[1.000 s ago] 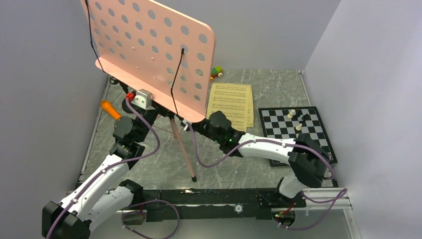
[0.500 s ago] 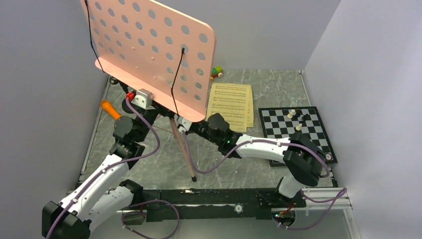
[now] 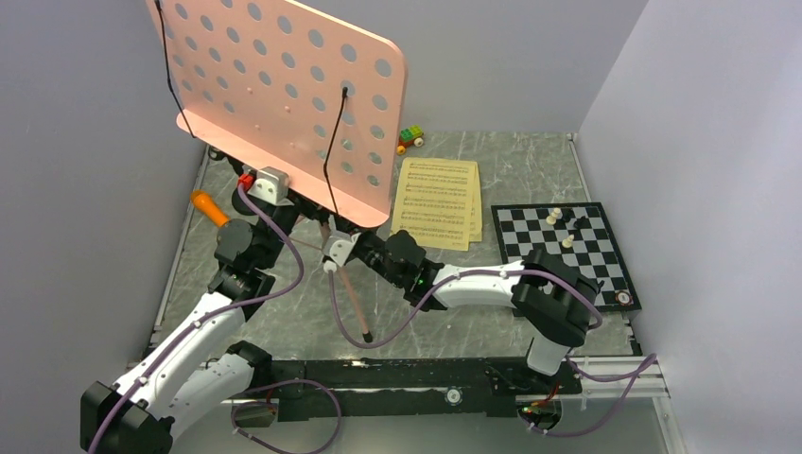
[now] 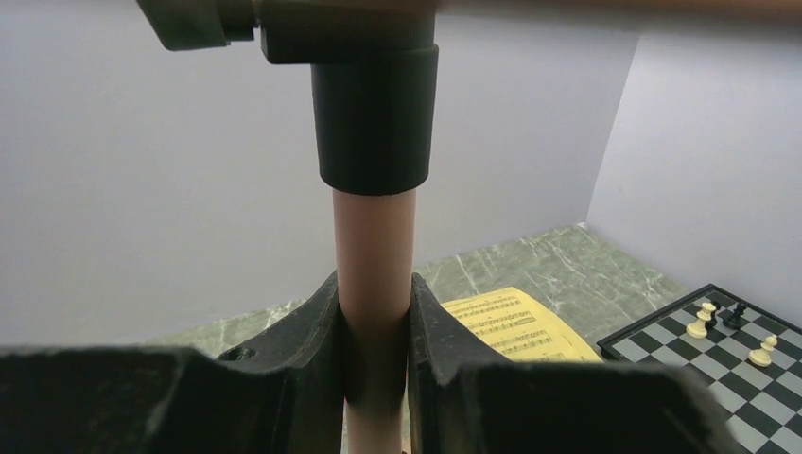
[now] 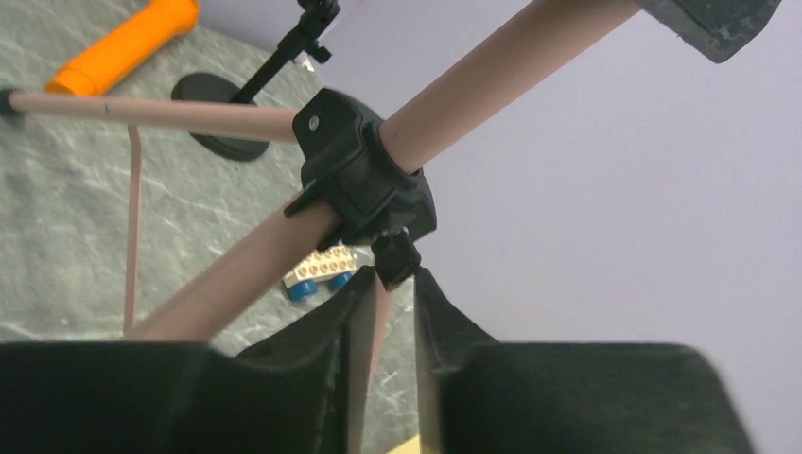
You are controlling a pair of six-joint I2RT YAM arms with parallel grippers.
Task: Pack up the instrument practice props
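The pink perforated music stand (image 3: 284,104) stands at the back left on its tripod. My left gripper (image 3: 282,200) is shut on its pink pole (image 4: 374,255), just under a black collar (image 4: 374,123). My right gripper (image 3: 333,248) is at the tripod hub (image 5: 364,180). Its jaws stand narrowly apart at the hub's small black knob, with a gap still showing between them. The orange microphone (image 3: 210,208) lies left of the stand and also shows in the right wrist view (image 5: 128,43). The black round mic stand base (image 5: 227,118) sits beside it. Yellow sheet-music pages (image 3: 437,200) lie flat at centre.
A black-and-white chessboard (image 3: 563,251) with a few pieces lies on the right. A small block car (image 3: 409,138) sits at the back, and another, white and blue (image 5: 322,272), is under the tripod. One tripod leg (image 3: 355,303) reaches toward the near edge. Walls close in left, back and right.
My right gripper has turned at the tripod hub, and its jaws are at the small black knob. The stand's desk has shifted slightly left. The left gripper keeps its hold.
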